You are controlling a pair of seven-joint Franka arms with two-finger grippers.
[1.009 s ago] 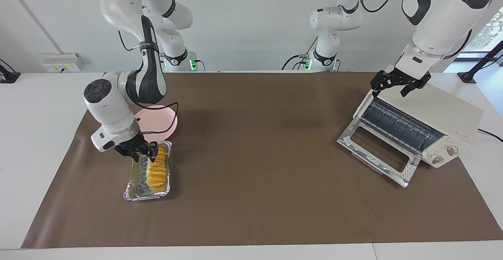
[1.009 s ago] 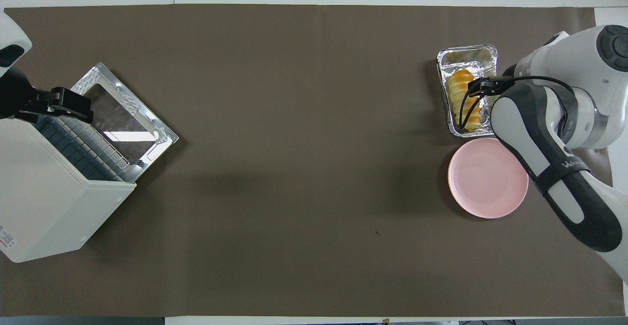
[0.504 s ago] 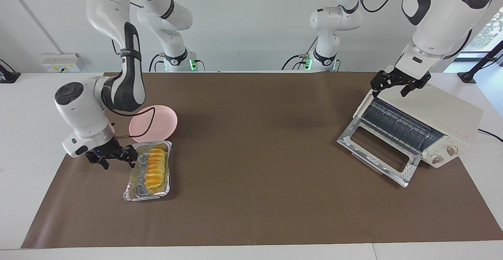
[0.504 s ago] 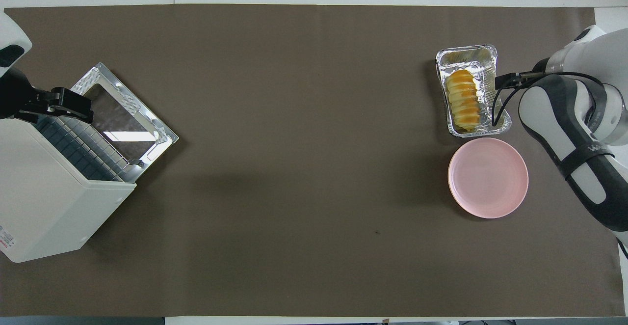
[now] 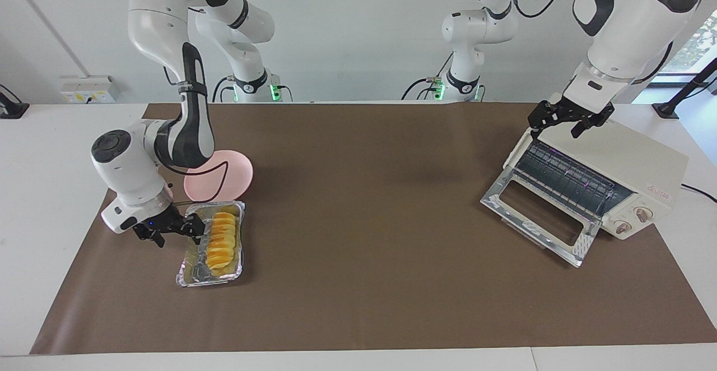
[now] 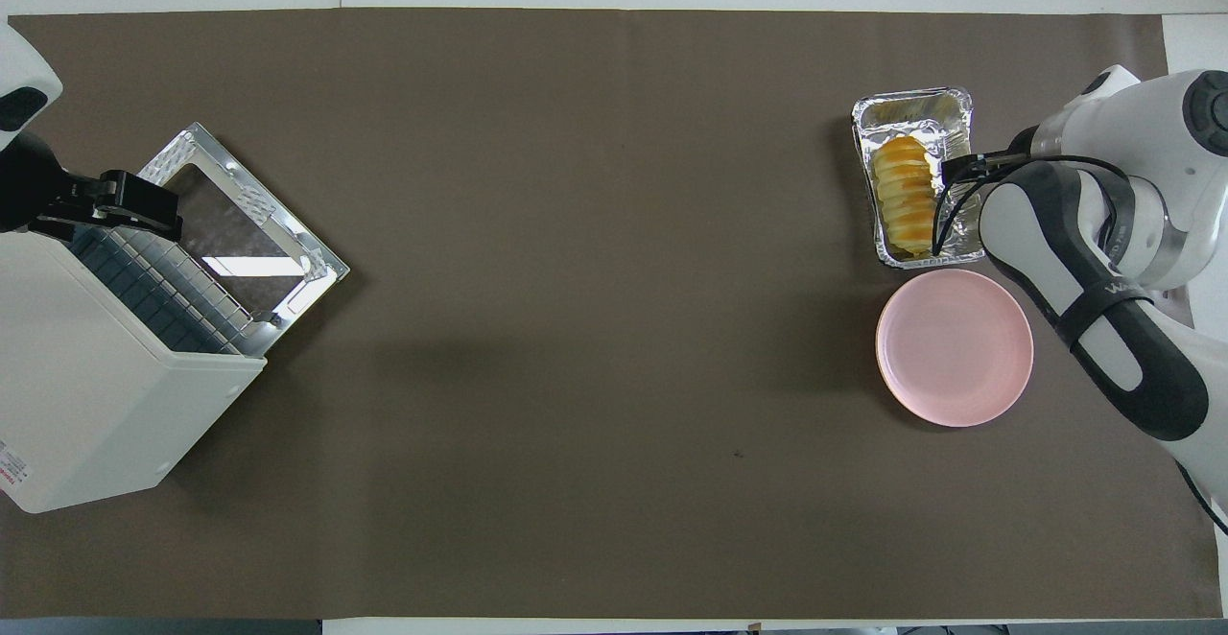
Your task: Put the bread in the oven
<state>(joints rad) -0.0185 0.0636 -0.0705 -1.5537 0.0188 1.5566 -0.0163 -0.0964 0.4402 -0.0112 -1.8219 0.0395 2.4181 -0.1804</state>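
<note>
Brown table mat holds a foil tray (image 5: 190,274) with the bread (image 5: 222,239) lying in it; beside the tray the right gripper (image 5: 171,231), empty with fingers apart, should close gently on the tray's rim, while the left gripper (image 5: 566,117) waits spread over the open oven (image 5: 644,169).

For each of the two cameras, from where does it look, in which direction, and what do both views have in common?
Facing view: high, across the table, looking at the robots; both arms show in large part, the right gripper beside the foil tray, the left gripper over the oven.
Overhead view: high above the robots' end, looking steeply down; only the forearms and grippers show.
Shared: bread in the tray, pink plate, open oven door, brown mat, half a turn apart.
</note>
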